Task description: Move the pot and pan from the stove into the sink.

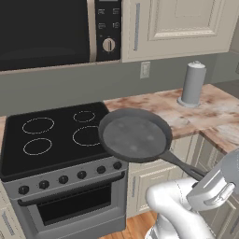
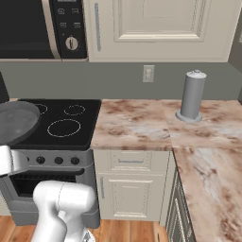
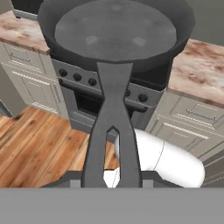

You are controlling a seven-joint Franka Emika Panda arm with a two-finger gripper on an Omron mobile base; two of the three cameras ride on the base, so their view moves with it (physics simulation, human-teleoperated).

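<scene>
the fingers point(image 3: 112, 181) are closed on the handle of the pan point(image 1: 134, 135), held in the air off the stove's point(image 1: 51, 135) front right corner, so only its trip to the sink remains.

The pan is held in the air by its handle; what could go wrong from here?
1. The gripper holds the pan only at the far end of its long handle, so it could tilt or slip.
2. Swinging it over the counter could knock the grey canister.
</scene>
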